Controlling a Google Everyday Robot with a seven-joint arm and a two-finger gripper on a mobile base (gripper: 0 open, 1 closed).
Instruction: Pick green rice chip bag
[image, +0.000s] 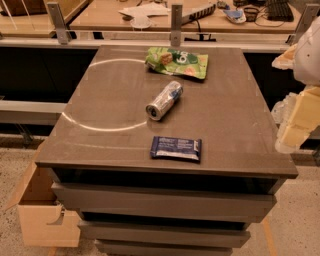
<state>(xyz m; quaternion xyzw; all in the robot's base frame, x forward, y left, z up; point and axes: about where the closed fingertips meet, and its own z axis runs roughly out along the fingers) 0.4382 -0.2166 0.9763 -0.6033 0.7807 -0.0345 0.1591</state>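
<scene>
The green rice chip bag (178, 62) lies flat at the far middle of the brown cabinet top (100, 100), light green with white lettering. My gripper (292, 127) hangs off the right side of the cabinet, beyond its edge, well to the right of the bag and nearer than it. It touches nothing on the top.
A silver-blue can (164, 100) lies on its side in the middle of the top, in front of the bag. A dark blue rectangular wrapper (176, 148) lies near the front edge. Drawers sit below the top. An open cardboard box (42, 210) stands at the lower left. Desks with clutter run behind.
</scene>
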